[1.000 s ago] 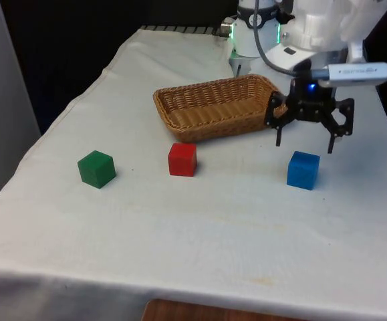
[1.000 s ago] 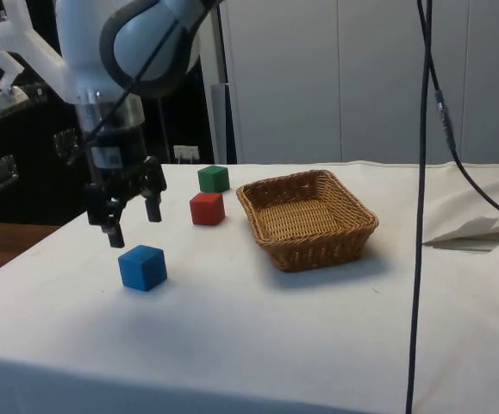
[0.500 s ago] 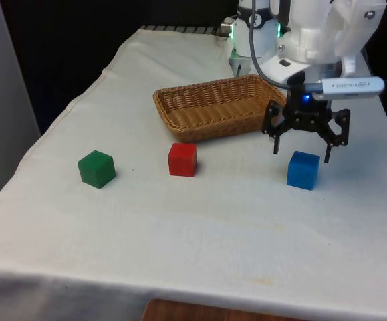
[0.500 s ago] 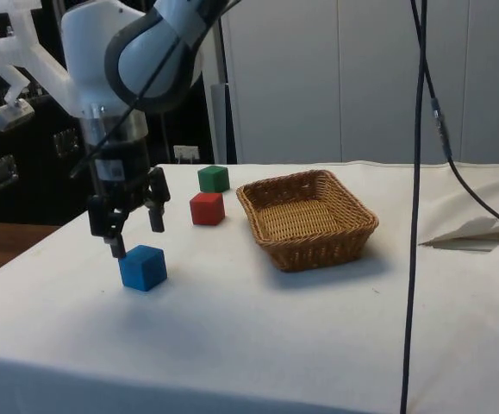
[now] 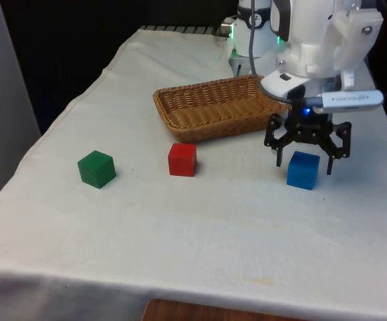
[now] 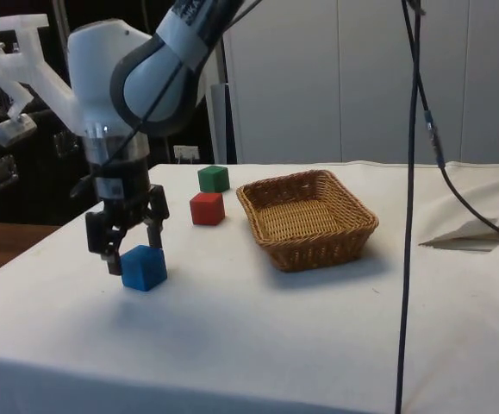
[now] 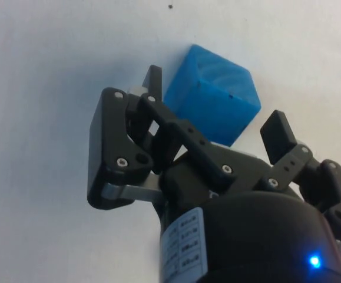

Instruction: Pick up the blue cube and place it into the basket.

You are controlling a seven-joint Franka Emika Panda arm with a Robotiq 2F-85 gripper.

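A white robot arm (image 6: 137,78) with rounded, glossy shells and a dark grey band at one joint. A black cable (image 6: 414,190) hangs beside it. At its end sits a black two-finger gripper (image 5: 307,155) of angular linkage bars joined by small silver screws, with a white printed label (image 7: 185,247) on its round black base.
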